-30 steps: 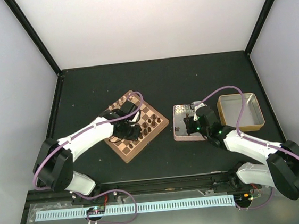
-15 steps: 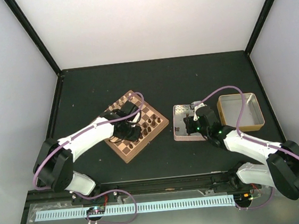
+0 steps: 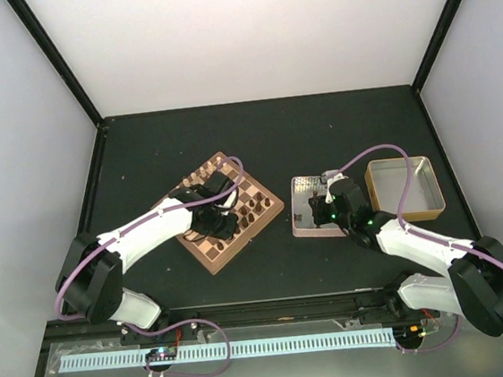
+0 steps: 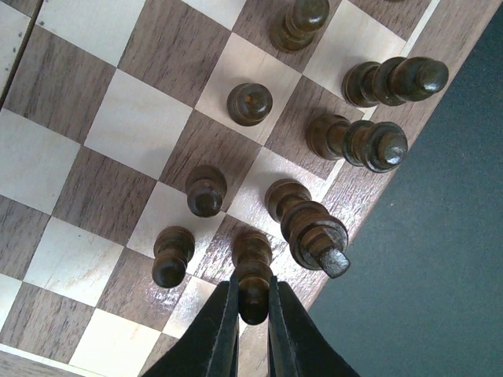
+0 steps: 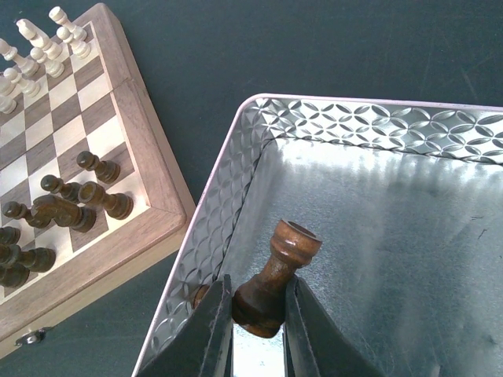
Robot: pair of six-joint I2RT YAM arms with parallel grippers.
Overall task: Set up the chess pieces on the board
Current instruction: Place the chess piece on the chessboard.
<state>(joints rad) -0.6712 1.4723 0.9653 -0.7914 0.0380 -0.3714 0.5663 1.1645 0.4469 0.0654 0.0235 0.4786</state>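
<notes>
Near the rim of the board, a dark bishop is clamped upright in the narrowed left gripper for square seating. Beside the board, inside the tin, a dark rook is gripped at its base by the right gripper for transfer.

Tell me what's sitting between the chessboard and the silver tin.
Nothing. Only a narrow strip of bare dark tabletop separates the chessboard from the silver tin. It shows plainest in the right wrist view.
</notes>
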